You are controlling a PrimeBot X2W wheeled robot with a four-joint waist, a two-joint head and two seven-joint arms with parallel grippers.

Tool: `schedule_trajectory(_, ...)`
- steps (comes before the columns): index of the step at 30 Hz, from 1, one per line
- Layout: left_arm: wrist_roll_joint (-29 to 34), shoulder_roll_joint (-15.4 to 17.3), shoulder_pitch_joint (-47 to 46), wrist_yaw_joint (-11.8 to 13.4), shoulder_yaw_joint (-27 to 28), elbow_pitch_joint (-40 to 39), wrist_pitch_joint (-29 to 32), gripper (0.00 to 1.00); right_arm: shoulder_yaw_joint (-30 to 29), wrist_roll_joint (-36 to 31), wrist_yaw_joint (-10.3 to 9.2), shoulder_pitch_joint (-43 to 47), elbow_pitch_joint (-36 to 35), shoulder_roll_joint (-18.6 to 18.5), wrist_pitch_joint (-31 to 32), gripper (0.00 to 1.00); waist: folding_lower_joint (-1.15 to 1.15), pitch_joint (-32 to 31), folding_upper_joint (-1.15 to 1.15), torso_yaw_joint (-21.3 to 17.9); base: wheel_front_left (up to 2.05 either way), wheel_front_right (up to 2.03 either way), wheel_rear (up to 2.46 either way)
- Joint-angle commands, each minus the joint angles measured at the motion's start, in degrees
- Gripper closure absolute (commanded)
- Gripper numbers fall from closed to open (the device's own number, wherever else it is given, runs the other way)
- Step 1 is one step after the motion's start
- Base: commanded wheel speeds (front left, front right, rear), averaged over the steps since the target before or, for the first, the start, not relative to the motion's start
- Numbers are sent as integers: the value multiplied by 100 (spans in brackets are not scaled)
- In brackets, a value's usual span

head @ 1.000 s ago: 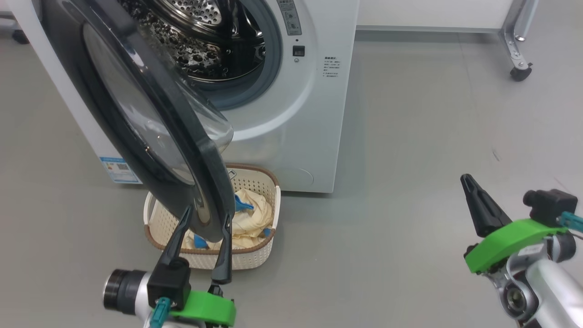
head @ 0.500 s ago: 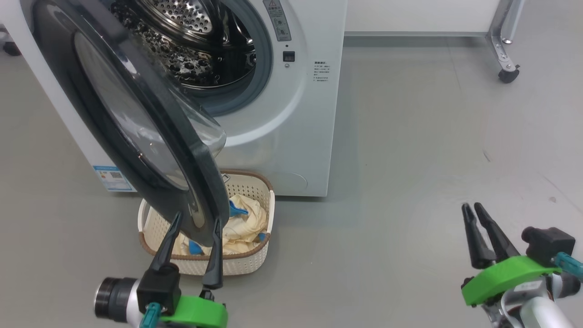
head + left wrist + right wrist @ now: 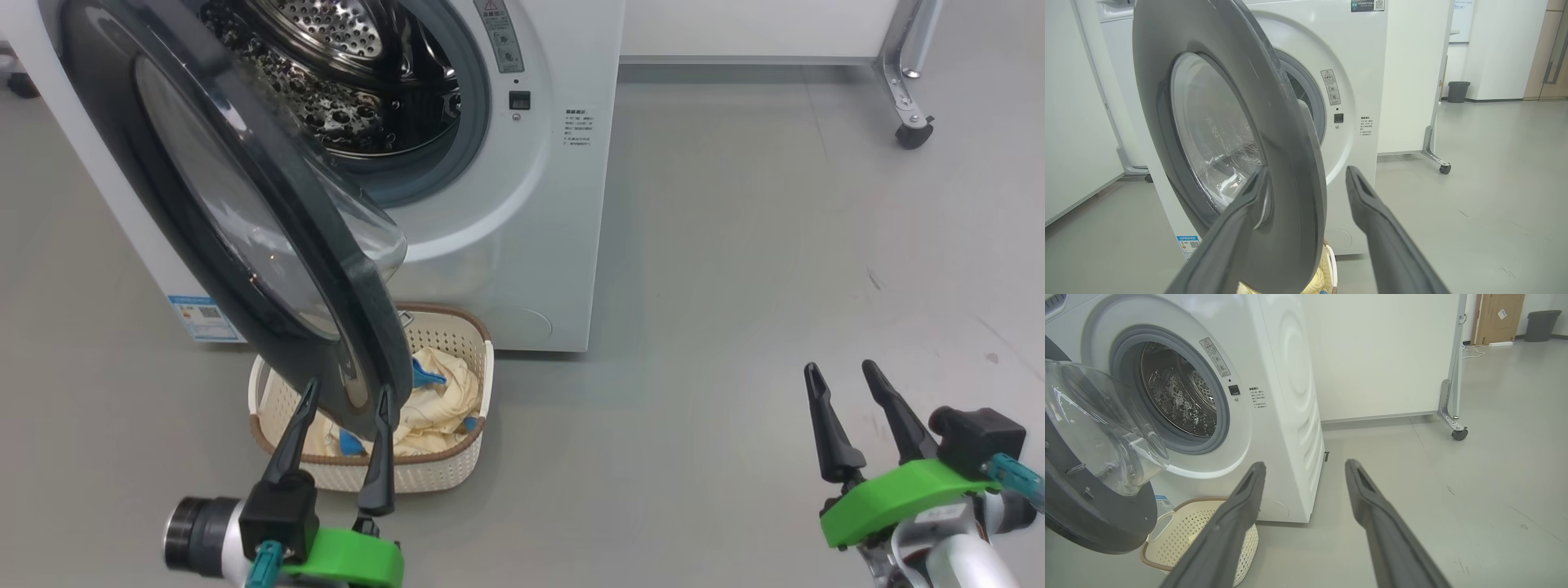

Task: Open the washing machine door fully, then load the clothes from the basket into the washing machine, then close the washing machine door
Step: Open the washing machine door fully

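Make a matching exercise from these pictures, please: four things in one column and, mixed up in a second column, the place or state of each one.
Column one
1. washing machine door
2. clothes
3. basket
4. right gripper

Column two
A. fingers apart, above the bare floor, holding nothing
B. standing on the floor in front of the washing machine
C. standing partly open
D. lying inside the basket

Right pairs: 1-C, 2-D, 3-B, 4-A
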Motion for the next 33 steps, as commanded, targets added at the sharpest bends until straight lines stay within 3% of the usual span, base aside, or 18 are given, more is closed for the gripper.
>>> schedule_trajectory(1, 64, 16, -180, -36, 214, -209, -63, 0, 73, -40, -15, -89, -217, -31, -23, 0, 0, 3, 0, -3, 0, 0, 0)
schedule_trajectory(33, 79, -12, -185, -77, 217, 65, -63, 0, 45, -111, -15, -76, -215, -57, -7, 0, 0, 21, 0, 0, 0, 0, 0)
